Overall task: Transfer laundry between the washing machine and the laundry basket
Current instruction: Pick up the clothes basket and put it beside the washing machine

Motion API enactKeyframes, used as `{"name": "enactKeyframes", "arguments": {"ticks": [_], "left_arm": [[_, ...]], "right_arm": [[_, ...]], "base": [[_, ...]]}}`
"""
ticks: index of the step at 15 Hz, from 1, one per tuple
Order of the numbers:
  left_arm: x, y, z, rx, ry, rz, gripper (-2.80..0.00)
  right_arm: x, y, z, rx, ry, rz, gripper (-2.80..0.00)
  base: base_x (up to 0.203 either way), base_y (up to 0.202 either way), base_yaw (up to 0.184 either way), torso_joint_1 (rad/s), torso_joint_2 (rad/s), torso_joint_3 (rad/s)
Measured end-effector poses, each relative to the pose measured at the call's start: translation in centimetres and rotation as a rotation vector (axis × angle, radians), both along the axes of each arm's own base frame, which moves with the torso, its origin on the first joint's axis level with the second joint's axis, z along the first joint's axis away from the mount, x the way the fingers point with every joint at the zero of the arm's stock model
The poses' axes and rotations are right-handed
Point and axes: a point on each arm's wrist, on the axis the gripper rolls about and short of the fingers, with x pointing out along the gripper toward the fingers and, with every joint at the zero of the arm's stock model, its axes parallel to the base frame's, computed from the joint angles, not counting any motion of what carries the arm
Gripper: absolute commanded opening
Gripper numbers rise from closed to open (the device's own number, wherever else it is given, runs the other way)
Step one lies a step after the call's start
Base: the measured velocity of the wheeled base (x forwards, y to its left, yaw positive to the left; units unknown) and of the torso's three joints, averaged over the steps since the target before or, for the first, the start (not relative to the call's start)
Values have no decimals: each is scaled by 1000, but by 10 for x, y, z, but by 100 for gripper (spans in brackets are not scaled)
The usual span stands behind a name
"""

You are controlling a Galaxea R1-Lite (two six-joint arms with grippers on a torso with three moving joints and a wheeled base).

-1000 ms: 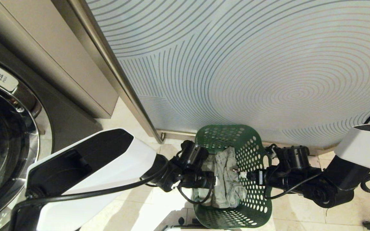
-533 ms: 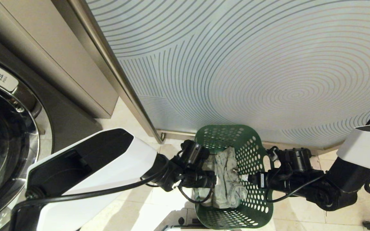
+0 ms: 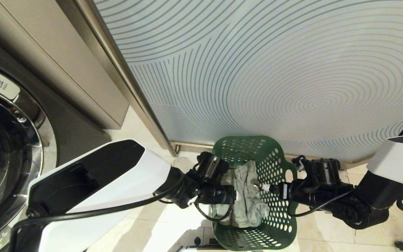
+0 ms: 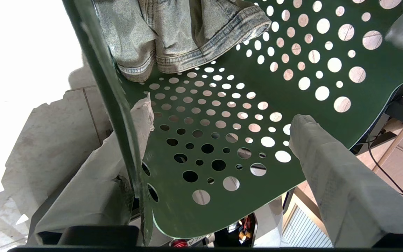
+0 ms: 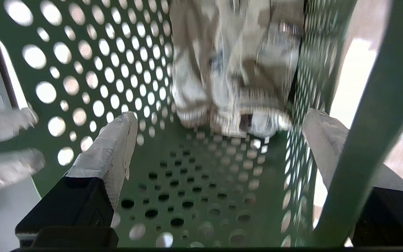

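Laundry [image 3: 247, 196], a faded grey-green denim piece, lies crumpled inside the laundry basket [image 3: 278, 224], which stands on the tiled floor [image 3: 142, 224] below a wall panel of curved lines [image 3: 275, 70]. In the head view the washing machine [image 3: 9, 147] with its chrome-ringed door sits well apart at far left. The left gripper [image 3: 234, 197] reaches to the basket's left rim and the right gripper [image 3: 266, 188] to its right wall, the garment between them.

From the left wrist view, the left gripper [image 4: 219, 129] has its fingers [image 4: 331, 175] spread wide and straddling the basket's wall [image 4: 124, 115]: one wrapped finger outside, the other inside over the perforated floor of the basket [image 4: 292, 87]. The laundry [image 4: 173, 35] lies further in, its stitched hem showing, untouched by either finger.

From the right wrist view, the right gripper [image 5: 219, 127] is likewise spread wide, with one of its fingers [image 5: 114, 147] inside the basket [image 5: 82, 70] and the other beyond the wall by a green rim strut. The laundry [image 5: 233, 70] lies ahead of the fingertips, blurred, nothing clamped.
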Motion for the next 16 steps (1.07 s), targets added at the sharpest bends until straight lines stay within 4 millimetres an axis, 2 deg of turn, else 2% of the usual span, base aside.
{"name": "enactKeyframes", "arguments": {"ticks": [5,6,7,13,16], "left_arm": [[-3,-2,0,3,3,-7,0],[-3,-2,1,2,3,-7,0],[-3,-2,1,-2,3,-4,-280],[-4,-3,4,-8,3,2,-280],[-7,-1,16,-61,55,-10,-280]], "right_arm": [[3,1,3,13,-37,-2,0],[3,1,2,12,-37,-4,-280],[3,0,2,7,-39,-12,-280],[2,0,-1,5,-27,-24,-280],[3,1,4,51,-54,-44,-280]], "base": [[0,0,0,0,0,0],[0,0,0,0,0,0],[0,0,0,0,0,0],[0,0,0,0,0,0],[0,0,0,0,0,0]]}}
